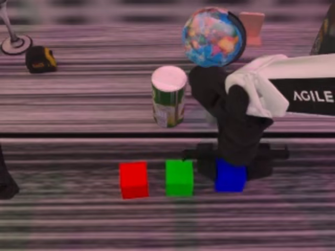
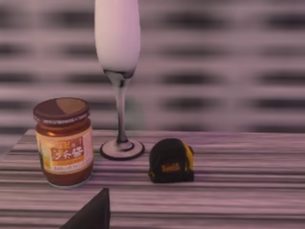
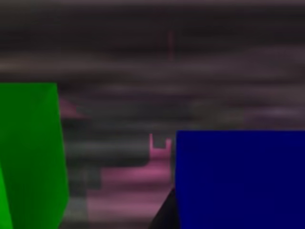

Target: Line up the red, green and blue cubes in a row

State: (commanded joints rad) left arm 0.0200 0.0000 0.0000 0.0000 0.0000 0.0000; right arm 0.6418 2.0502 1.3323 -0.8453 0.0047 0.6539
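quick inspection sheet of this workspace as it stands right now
surface: striped purple-grey table
job's things: red cube, green cube and blue cube in a row near the front edge, apart from one another
clutter: white-topped can, globe, pink object, tape measure, wine glass, sauce jar
grippers: right gripper at the blue cube, fingers hidden; left arm parked at the left edge
cables: nothing seen
surroundings: striped backdrop behind the table

Even, soft light; a dark shadow pools on the bench under the right arm, and the background behind the close-up cubes blurs.
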